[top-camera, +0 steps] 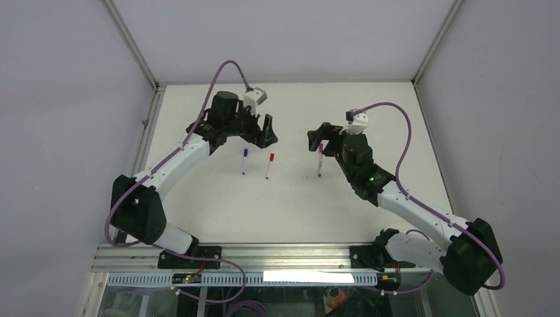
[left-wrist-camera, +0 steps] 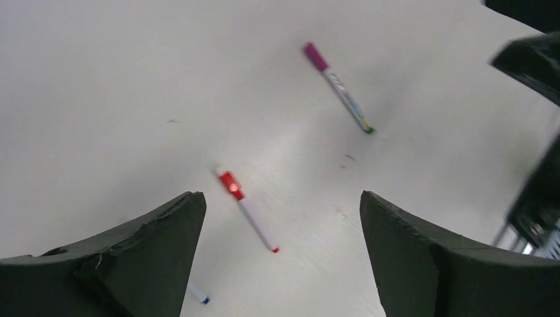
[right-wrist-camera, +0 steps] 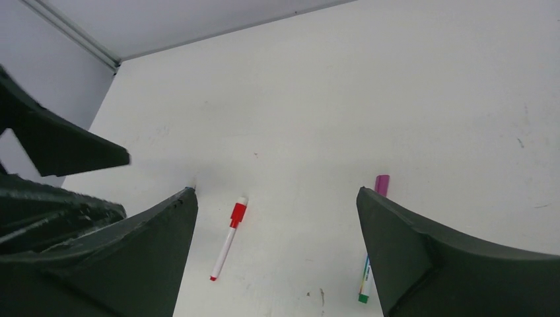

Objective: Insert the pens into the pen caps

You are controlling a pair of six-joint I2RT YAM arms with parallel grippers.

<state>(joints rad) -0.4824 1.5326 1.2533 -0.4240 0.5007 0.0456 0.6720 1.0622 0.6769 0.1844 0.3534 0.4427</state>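
We're looking into a robotics lab test cell: a bare white tabletop boxed in by plain pale grey wall panels on silver aluminium frame struts, white-and-black robot arms bolted to a slotted metal rail, thin purple cables looping above.

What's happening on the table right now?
Neither arm is holding anything. The left gripper and the right gripper both hang open above the white table. Three pens lie flat below them: a blue-capped pen, a red-capped pen and a magenta-capped pen. Each appears to have its cap on.
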